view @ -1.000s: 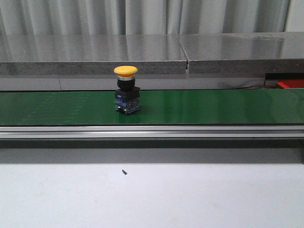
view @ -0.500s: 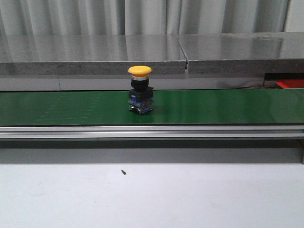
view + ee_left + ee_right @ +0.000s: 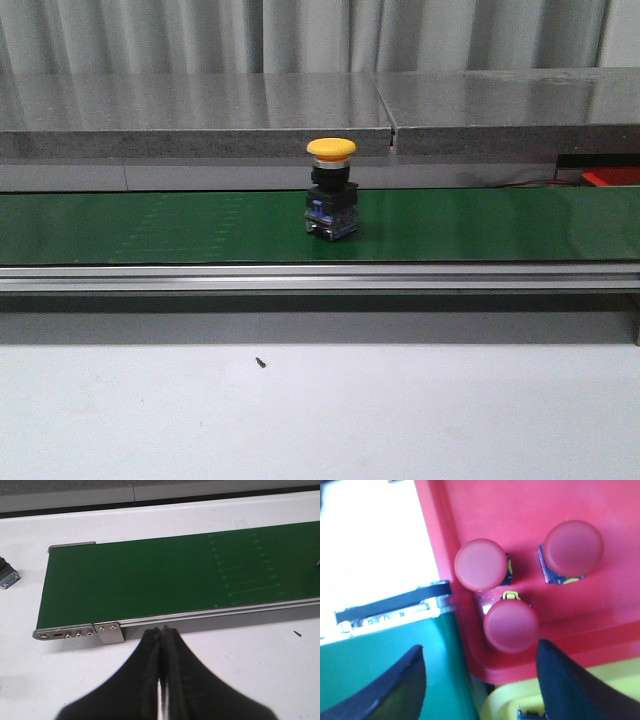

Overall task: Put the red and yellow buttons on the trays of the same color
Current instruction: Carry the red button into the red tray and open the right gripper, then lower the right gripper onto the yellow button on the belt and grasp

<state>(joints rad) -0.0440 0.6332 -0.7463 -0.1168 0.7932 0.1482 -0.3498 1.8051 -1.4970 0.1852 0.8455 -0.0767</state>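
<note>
Standing upright, cap uppermost, the yellow button (image 3: 331,188) sits mid-way along the green conveyor belt (image 3: 150,228), nothing around it. Beyond the belt's right end, the red tray (image 3: 530,510) holds three red buttons (image 3: 480,565); a yellow tray (image 3: 520,700) adjoins it. Left gripper (image 3: 161,645) fingers pressed together, holding nothing; right gripper (image 3: 480,680) fingers spread apart.

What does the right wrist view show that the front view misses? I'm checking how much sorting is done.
Only the right wrist view shows three red buttons sitting in the red tray, a yellow tray's edge beside it, and the open right claw. Only the front view shows a yellow button standing upright mid-belt, and the grey ledge behind. Both show the green belt and a bit of the red tray.
</note>
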